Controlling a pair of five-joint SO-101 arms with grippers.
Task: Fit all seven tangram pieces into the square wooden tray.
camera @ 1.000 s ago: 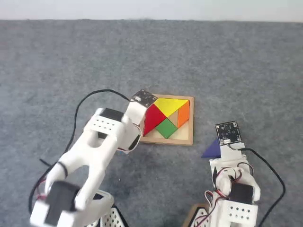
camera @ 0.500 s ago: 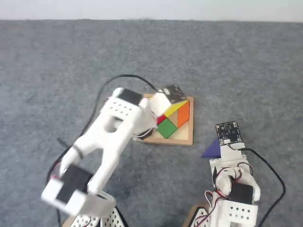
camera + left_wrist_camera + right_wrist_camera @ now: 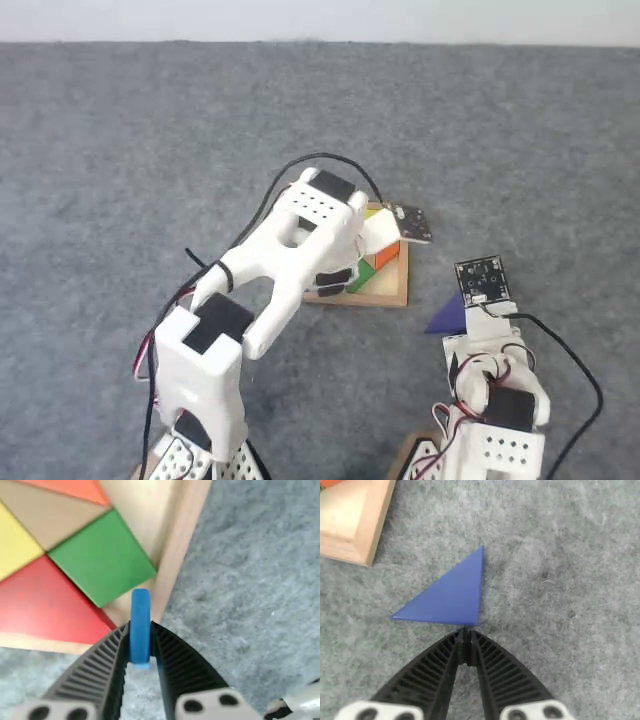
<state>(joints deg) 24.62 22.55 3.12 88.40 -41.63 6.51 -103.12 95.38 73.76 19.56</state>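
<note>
While it hangs over the tray (image 3: 181, 545) rim, the left gripper (image 3: 140, 629) clamps a blue piece (image 3: 140, 607) edge-on between its jaws.

Grey carpet (image 3: 150, 130) lies open across the upper and left of the high view. The left arm (image 3: 290, 250) slants over the tray (image 3: 388, 298), covering its left half. The left gripper (image 3: 139, 628), clamped on a blue piece (image 3: 140, 605), blocks one tray corner. The right arm (image 3: 490, 400) and a blue triangle (image 3: 449, 318) crowd the lower right.
</note>
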